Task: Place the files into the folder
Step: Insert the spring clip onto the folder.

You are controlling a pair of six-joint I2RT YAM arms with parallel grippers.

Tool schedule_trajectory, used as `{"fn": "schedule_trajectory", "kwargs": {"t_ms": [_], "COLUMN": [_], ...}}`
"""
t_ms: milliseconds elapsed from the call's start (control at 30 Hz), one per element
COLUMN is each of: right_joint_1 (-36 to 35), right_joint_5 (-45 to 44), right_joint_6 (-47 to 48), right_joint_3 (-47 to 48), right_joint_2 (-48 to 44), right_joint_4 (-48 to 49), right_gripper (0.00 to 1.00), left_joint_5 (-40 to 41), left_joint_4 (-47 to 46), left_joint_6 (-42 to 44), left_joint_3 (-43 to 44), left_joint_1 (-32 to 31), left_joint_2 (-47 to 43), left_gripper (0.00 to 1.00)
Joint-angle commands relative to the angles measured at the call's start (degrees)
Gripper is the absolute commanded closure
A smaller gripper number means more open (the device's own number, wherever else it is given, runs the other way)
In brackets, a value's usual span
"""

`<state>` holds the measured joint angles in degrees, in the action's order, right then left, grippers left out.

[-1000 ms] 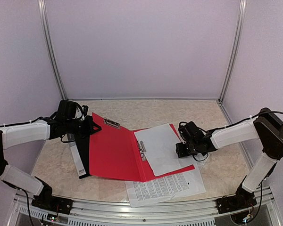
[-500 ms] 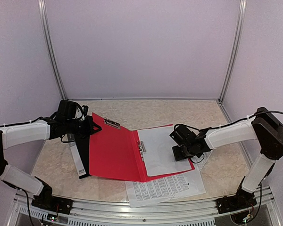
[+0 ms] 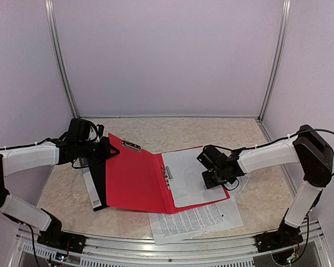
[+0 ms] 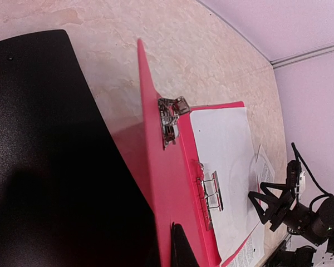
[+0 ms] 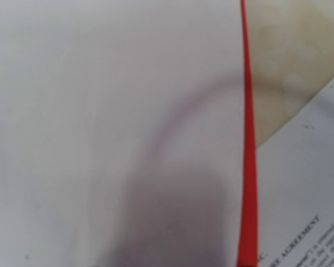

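A red folder lies open, its left cover tilted up. My left gripper is shut on that cover's edge; one dark finger shows against the red. A nearly blank white sheet of the files rests on the folder's right half beside the metal clip. My right gripper stands on this sheet's right part, fingers apart and tips down, also seen in the left wrist view. The right wrist view shows the sheet, the folder's red edge, a printed sheet and a bit of table. Printed sheets lie partly under the folder.
A black cover with a white label strip lies under the raised red cover at the left and fills the left wrist view's left side. Another printed sheet lies right of the folder. Walls enclose the beige table.
My right gripper moved left, and the white sheet slid and turned with it, from skewed to square on the folder's right half. The left arm and raised cover stayed put.
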<state>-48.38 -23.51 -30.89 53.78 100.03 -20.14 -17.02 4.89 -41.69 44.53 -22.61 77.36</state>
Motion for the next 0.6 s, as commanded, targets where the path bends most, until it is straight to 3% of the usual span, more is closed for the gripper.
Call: {"fn": "schedule_trajectory", "kwargs": {"t_ms": [0,233,567], "right_joint_1": [-0.4,-0.5,-0.7], "right_joint_5": [-1.6,-0.7,4.7], "right_joint_6": [2.0,4.9,7.7], "right_joint_3": [1.1,4.1,6.4], "right_joint_2": [0.4,-1.9,-2.8], "right_joint_4": [-3.1,-3.2,0.2], "right_gripper": [0.46,0.39,0.36], "left_joint_5": [2.0,2.0,1.0], "left_joint_4": [0.0,0.9,1.5], "left_joint_6": [1.5,1.9,2.1], "left_joint_3": [1.1,2.0,3.5], "left_joint_1": [-0.4,-0.4,-0.4], "left_joint_2": [-0.8,-0.3,1.2], "left_gripper": [1.00,0.99,0.74]}}
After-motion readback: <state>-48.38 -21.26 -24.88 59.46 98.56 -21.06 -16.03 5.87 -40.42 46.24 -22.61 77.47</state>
